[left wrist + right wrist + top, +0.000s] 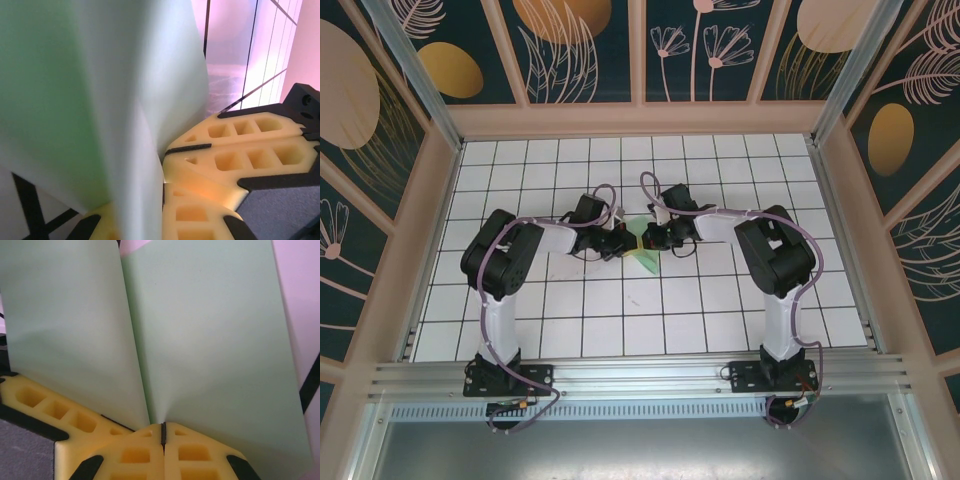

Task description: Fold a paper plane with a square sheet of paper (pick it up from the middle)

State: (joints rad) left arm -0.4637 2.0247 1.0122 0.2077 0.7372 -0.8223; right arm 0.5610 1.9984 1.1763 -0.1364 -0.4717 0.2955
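Observation:
The pale green square sheet of paper (pixel 645 258) rests on the tiles at the table's middle, pinched between both grippers. My left gripper (pixel 623 243) comes in from the left, my right gripper (pixel 653 240) from the right, tips almost touching. In the left wrist view the paper (pixel 75 100) rises close on the left and my left gripper (pixel 163 197) is shut on its edge. In the right wrist view the paper (pixel 210 340) stands as two panels meeting at a crease, and my right gripper (pixel 163 432) is shut on the crease's foot.
The other arm's yellow fingers (pixel 240 150) crowd in beside my left gripper, and likewise yellow fingers (pixel 45 405) sit left of my right one. The white grid-tiled table (pixel 620 310) lies inside a wooden frame with walls (pixel 435 200) on three sides.

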